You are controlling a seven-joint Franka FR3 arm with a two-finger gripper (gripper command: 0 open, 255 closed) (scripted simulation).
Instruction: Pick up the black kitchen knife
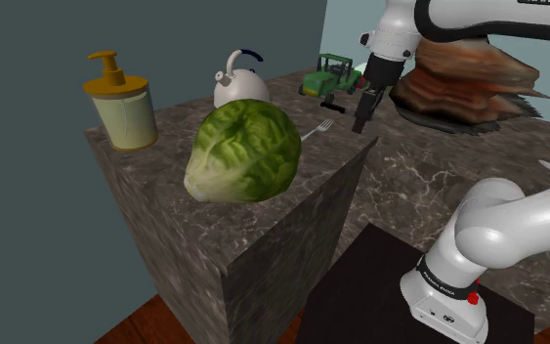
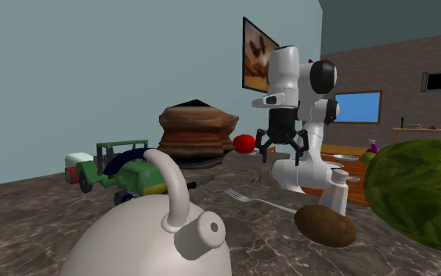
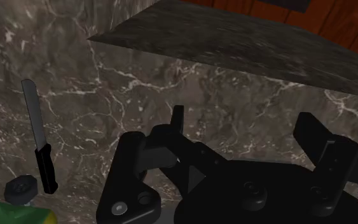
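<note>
The kitchen knife (image 3: 39, 140) lies flat on the dark marble counter, with a grey blade and a black handle (image 3: 46, 168). Its handle end rests close to a wheel of the toy tractor (image 3: 21, 188). My gripper (image 3: 244, 127) hangs above the counter, off to the side of the knife and apart from it. Its fingers (image 3: 177, 121) stand wide apart with nothing between them. In the shoulder view the gripper (image 1: 363, 109) points down just right of the green toy tractor (image 1: 333, 73). The second exterior view shows the gripper (image 2: 281, 146) open above the counter.
A silver fork (image 1: 318, 129) lies near the counter's edge. A lettuce head (image 1: 243, 151), a white kettle (image 1: 240, 83) and a soap dispenser (image 1: 121, 103) stand on the raised block. A brown rock-like pile (image 1: 463, 83), a red apple (image 2: 244, 143) and a potato (image 2: 324, 225) are nearby.
</note>
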